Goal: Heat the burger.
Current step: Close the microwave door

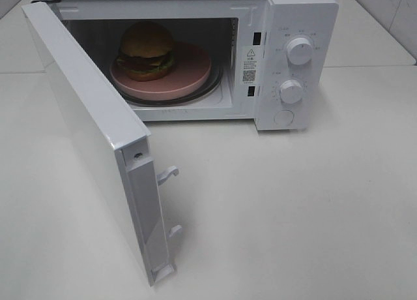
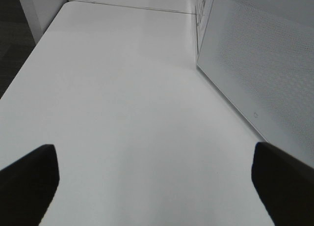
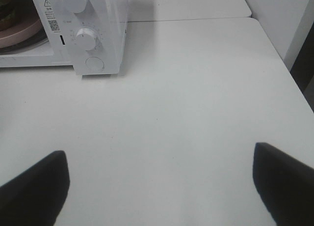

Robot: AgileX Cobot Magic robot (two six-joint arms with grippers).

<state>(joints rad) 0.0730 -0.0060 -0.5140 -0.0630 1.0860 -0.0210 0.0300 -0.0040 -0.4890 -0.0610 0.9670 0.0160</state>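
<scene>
The burger (image 1: 146, 50), with a tan bun, green lettuce and dark filling, sits on a round pink plate (image 1: 192, 75) inside the white microwave (image 1: 296, 13). The microwave door (image 1: 91, 137) stands wide open, swung toward the front left. Neither gripper shows in the exterior high view. My left gripper (image 2: 157, 186) is open and empty over the bare table, beside the outer face of the door (image 2: 260, 64). My right gripper (image 3: 159, 186) is open and empty over the table, in front and to the right of the microwave (image 3: 98, 34). The plate's edge (image 3: 22, 29) shows there.
The microwave has two white knobs (image 1: 300, 50) (image 1: 290, 90) and a round button (image 1: 284, 117) on its right panel. Door latches (image 1: 167, 175) stick out of the door's edge. The white table (image 1: 293, 215) spreads in front.
</scene>
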